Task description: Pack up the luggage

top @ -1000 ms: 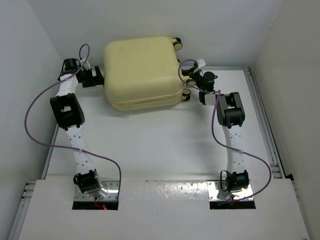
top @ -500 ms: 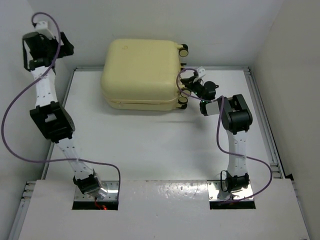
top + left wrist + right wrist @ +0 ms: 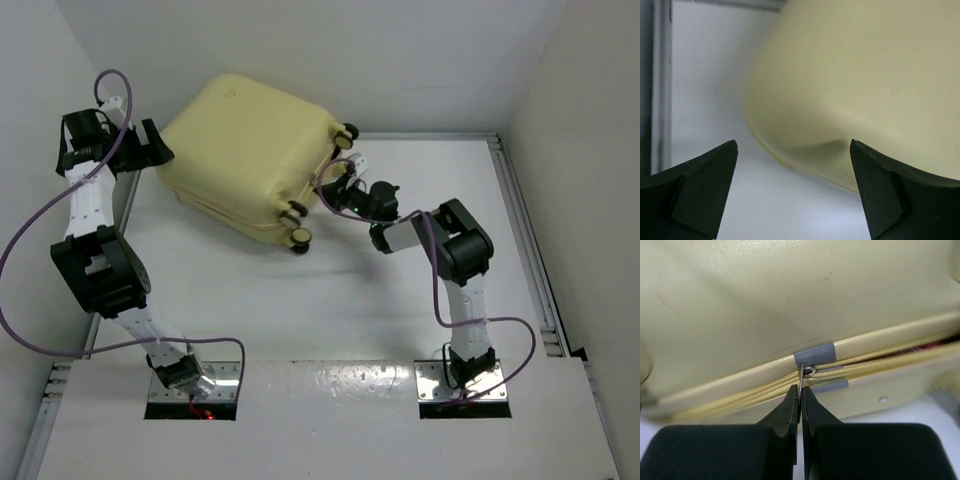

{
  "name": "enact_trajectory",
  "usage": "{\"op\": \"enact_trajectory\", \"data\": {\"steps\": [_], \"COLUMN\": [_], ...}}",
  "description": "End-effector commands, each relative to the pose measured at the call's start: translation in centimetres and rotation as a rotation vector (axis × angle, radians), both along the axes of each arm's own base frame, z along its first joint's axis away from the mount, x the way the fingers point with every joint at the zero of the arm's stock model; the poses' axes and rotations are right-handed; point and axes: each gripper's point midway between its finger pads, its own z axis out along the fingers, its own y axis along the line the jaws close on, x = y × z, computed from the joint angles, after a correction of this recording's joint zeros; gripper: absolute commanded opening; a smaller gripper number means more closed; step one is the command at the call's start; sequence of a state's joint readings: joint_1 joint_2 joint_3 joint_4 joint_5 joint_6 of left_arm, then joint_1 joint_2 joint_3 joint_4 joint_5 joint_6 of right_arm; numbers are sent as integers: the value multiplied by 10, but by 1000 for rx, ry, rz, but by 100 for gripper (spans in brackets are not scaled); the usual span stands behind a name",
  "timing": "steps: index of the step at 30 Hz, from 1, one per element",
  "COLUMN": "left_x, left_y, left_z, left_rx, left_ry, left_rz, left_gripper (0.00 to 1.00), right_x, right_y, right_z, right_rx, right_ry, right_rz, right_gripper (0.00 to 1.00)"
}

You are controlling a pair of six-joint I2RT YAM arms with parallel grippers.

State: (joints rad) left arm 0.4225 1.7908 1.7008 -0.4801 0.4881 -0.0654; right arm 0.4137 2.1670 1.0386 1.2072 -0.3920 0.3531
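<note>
My right gripper (image 3: 801, 401) is pinched flat on the zipper pull (image 3: 806, 372), which sits between two grey tape patches (image 3: 814, 354). My left gripper (image 3: 792, 150) is spread wide and holds nothing; a rounded corner of the luggage (image 3: 245, 150) lies just past its tips.

Top view: the luggage sits far-left on the table (image 3: 330, 310), skewed. Its long axis runs roughly 10 to 4 o'clock, with the wheels (image 3: 300, 238) at the 4 o'clock end and the zip seam facing about 7.

Left wall is tight at 9, back wall at 12. Open table from 3 round to 7.

Shell is pale yellow with rounded corners and a few scuffs. The zipper (image 3: 740, 392) is shut left of the pull; right of it the teeth gape slightly, dark and red inside.
</note>
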Motion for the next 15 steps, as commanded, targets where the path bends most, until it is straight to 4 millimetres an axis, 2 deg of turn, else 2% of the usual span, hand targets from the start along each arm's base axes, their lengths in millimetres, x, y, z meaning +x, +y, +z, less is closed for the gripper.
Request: {"op": "enact_trajectory", "data": {"steps": [1, 2, 3, 4, 5, 6, 7, 8, 9, 11, 13, 15], "left_x": [-38, -45, -56, -62, -72, -81, -90, -99, -107, -124, -134, -147], "left_y": [-18, -18, -25, -26, -27, -40, -44, -52, -61, -73, -79, -85], "left_z": [32, 33, 36, 36, 27, 39, 38, 36, 31, 34, 29, 22], "left_rx": [51, 53, 57, 51, 29, 13, 0, -24, -45, -55, -73, -76], "left_ry": [-46, -52, -61, -64, -41, -78, -77, -64, -56, -42, -12, 34], "left_rz": [-62, -69, -88, -89, -89, -137, -154, -174, -206, -231, -249, -267], "left_gripper": [99, 99, 99, 99, 99, 99, 99, 99, 99, 99, 99, 99], "right_x": [-97, -113, -119, -121, -123, -125, -125, -114, -112, -106, -96, -94], "right_y": [82, 96, 99, 100, 106, 104, 102, 96, 92, 82, 72, 68], "right_z": [109, 112, 114, 111, 111, 109, 97, 85, 90, 70, 65, 59], "right_rx": [178, 187, 193, 186, 174, 165, 128, 94, 84, 12, -18, -44], "right_ry": [-259, -254, -242, -233, -223, -212, -193, -167, -175, -138, -125, -119], "right_rz": [377, 416, 418, 413, 387, 373, 352, 278, 253, 189, 116, 88], "right_gripper": [0, 0, 0, 0, 0, 0, 0, 0, 0, 0, 0, 0]}}
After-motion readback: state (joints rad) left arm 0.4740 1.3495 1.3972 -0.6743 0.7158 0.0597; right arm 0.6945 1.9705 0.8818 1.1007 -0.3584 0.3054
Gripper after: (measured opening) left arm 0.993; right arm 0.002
